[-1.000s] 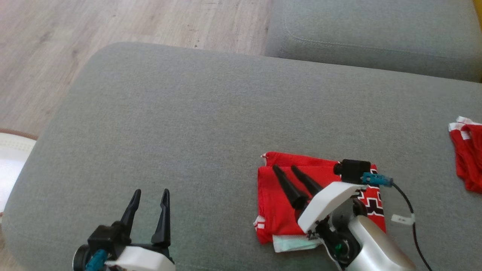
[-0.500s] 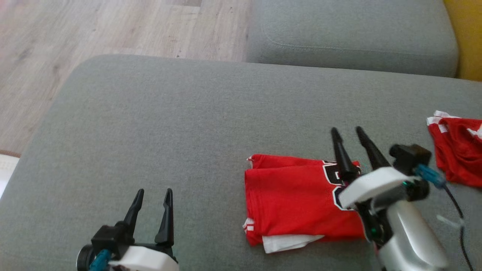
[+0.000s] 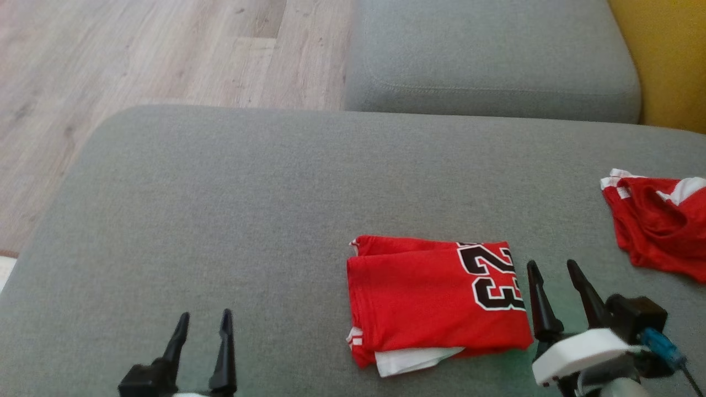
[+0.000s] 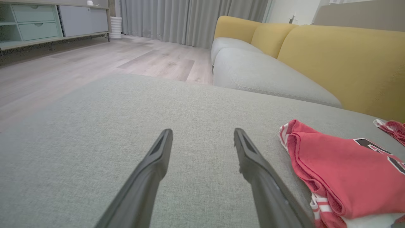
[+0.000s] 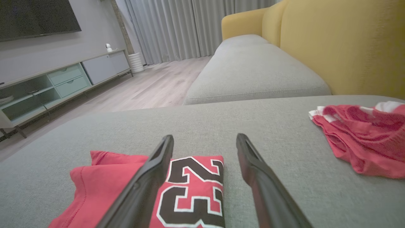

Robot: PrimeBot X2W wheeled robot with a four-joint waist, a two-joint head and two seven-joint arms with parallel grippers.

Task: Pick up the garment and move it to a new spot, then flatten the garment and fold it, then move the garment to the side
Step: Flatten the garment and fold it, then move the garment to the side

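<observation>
Left fingers [image 3: 223, 353] apart, right fingers [image 3: 539, 303] apart, one folded jersey [image 3: 430, 300], one crumpled red garment [image 3: 656, 226]

Grey fabric seat [image 3: 220, 193] in foreground, second grey cushion [image 3: 485, 55] beyond — mustard-yellow backrest [image 5: 335, 47] behind. Pale wood-plank floor [image 3: 110, 55]. Grey curtains [image 4: 190, 19] at far wall; low media cabinet [image 5: 63, 79] with mint drawers, dark screen [image 5: 34, 15] above.

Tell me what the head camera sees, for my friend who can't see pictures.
A folded red jersey with a black 23 lies on a grey sofa cushion. The right gripper is open and empty by the jersey's right edge, and the open left gripper is at the lower left. A crumpled red garment lies at the right edge.
</observation>
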